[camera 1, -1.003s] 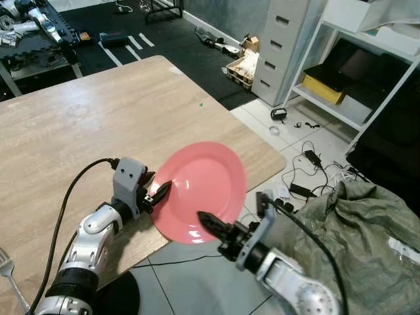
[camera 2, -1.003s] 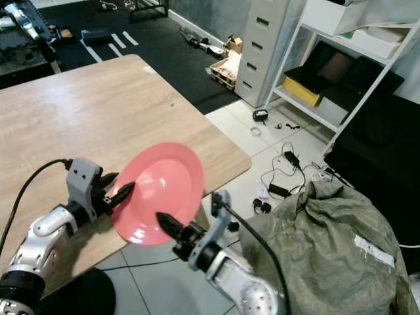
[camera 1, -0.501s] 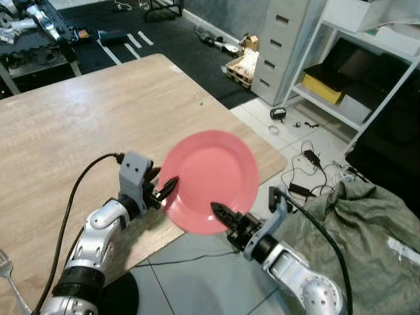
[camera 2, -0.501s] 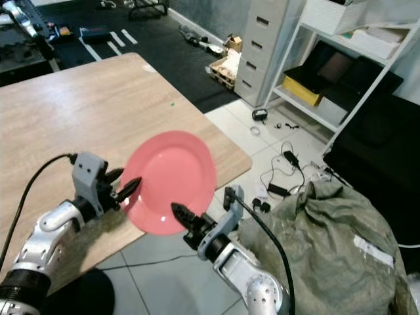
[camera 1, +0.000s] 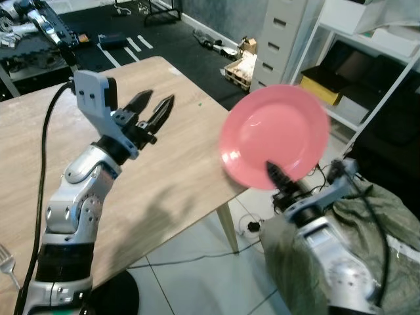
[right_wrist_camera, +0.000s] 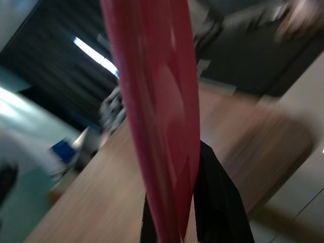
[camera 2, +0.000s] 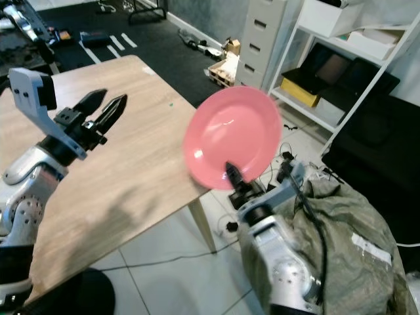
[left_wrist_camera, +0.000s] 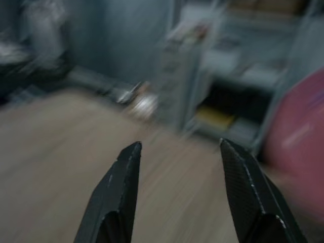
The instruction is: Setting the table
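A pink plate stands nearly upright in the air, off the right corner of the wooden table. My right gripper is shut on its lower rim, one black finger lying across the plate's face. In the right wrist view the plate shows edge-on, with a finger pressed against it. My left gripper is raised above the table, well left of the plate, open with nothing in it. In the left wrist view its fingers stand wide apart, and the plate is a pink blur off to one side.
A fork lies at the table's near left edge. Right of the table are a grey drawer cabinet, a white shelf unit and a green-grey sack on the tiled floor. A cluttered black bench stands behind.
The left gripper has come off the plate's left rim and risen over the table, open. The right gripper has carried the plate up and to the right, clear of the table corner.
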Controlling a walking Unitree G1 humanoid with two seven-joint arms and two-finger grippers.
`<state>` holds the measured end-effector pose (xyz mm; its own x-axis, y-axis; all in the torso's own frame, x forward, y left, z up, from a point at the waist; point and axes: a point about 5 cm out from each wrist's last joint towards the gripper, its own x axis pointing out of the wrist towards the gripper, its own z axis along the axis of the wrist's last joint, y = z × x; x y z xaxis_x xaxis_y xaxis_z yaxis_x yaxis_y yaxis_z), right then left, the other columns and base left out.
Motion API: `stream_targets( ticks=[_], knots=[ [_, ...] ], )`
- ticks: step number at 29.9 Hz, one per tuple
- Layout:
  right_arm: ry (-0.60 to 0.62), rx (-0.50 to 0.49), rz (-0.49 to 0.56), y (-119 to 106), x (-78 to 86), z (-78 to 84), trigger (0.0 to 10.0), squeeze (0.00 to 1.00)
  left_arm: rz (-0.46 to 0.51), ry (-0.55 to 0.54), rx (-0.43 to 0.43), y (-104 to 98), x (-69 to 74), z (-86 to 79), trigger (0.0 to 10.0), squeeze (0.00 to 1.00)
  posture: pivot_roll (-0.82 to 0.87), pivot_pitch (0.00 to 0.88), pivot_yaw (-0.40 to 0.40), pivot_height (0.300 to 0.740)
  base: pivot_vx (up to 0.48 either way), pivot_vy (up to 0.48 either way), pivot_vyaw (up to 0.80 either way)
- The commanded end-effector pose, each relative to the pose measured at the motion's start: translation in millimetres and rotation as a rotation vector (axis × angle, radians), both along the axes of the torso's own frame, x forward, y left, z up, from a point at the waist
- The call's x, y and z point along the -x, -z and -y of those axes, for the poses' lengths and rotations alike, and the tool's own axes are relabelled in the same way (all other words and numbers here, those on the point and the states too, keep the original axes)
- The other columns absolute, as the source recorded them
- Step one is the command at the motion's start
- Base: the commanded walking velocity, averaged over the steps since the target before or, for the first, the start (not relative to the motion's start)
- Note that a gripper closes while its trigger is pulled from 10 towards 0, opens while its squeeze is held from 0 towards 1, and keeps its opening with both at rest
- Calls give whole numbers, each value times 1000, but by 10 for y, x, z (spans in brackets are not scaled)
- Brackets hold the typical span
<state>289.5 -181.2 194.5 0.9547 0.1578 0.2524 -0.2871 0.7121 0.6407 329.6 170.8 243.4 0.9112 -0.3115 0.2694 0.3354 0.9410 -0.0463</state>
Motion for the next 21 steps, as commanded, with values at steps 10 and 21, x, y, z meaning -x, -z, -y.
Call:
stream_targets(
  ticks=[10,21],
  knots=[
    [229,51,-104,319,196,203,10000,0,-232,-187,-138,601,113,42,10000,0,-90,0,92,740,0,0,0],
    [262,60,-134,344,122,269,10000,0,-206,-200,-167,577,77,144,10000,0,-83,0,84,740,0,0,-631]
  ],
)
